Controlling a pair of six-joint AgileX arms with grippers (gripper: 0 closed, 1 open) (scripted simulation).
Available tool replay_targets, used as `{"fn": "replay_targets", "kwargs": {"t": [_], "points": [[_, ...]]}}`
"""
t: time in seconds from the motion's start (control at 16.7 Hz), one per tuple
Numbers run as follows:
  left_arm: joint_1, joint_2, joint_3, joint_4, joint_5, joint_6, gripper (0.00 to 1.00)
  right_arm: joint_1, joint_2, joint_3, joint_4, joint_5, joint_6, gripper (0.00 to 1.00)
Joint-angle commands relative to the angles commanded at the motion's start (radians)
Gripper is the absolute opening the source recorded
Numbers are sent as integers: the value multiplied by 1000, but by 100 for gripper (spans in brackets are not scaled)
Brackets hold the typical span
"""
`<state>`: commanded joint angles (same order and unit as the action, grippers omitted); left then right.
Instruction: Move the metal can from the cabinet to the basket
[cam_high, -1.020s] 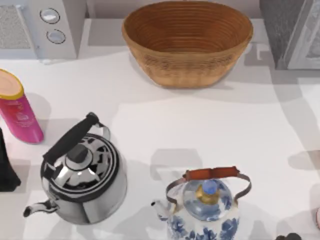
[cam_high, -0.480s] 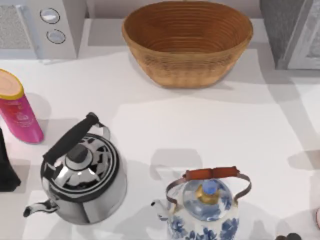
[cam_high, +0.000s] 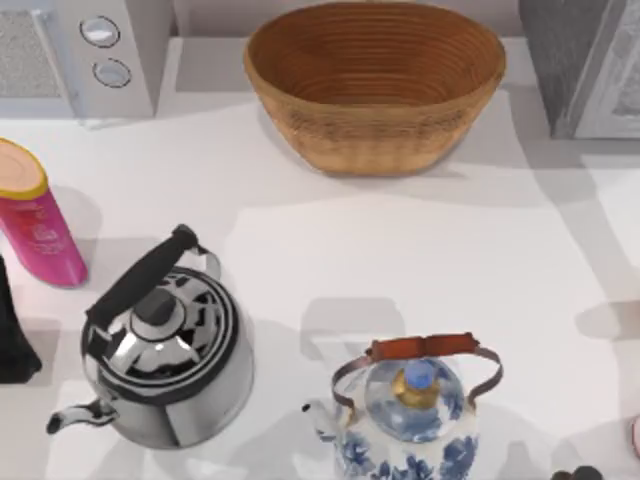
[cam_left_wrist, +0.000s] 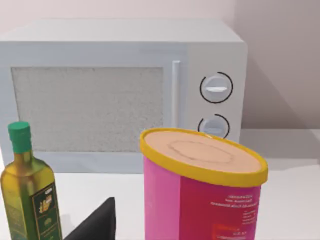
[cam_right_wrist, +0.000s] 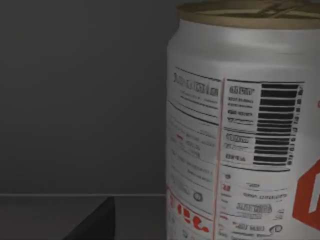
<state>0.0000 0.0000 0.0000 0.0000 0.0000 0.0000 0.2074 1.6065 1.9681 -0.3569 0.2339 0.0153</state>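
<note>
The metal can (cam_right_wrist: 240, 130) stands upright close in front of my right wrist camera. It is silver with a red-and-white printed label and a barcode, and it sits on a dark grey shelf with dark walls behind it. The grey cabinet (cam_high: 578, 60) is at the table's far right corner. The basket (cam_high: 375, 140), a large oval of light-brown wicker, rests at the far middle of the table with nothing inside. My left arm (cam_high: 12, 340) is parked at the table's left edge, beside the pink canister (cam_high: 35, 225).
A white microwave (cam_high: 90, 50) stands at the far left. A steel kettle (cam_high: 160, 350) with a black handle and a blue-and-white kettle (cam_high: 410, 420) occupy the near side. An olive oil bottle (cam_left_wrist: 27, 190) stands near the pink canister (cam_left_wrist: 200, 200).
A faint shadow on the table beside the cabinet looks the same as before. Nothing on the table has moved.
</note>
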Motion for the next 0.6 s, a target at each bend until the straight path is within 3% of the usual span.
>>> {"fn": "replay_targets", "kwargs": {"t": [0.6], "points": [[0,0,0,0,0,0,100,-32,221,261,-38,-30,-1,100]]}}
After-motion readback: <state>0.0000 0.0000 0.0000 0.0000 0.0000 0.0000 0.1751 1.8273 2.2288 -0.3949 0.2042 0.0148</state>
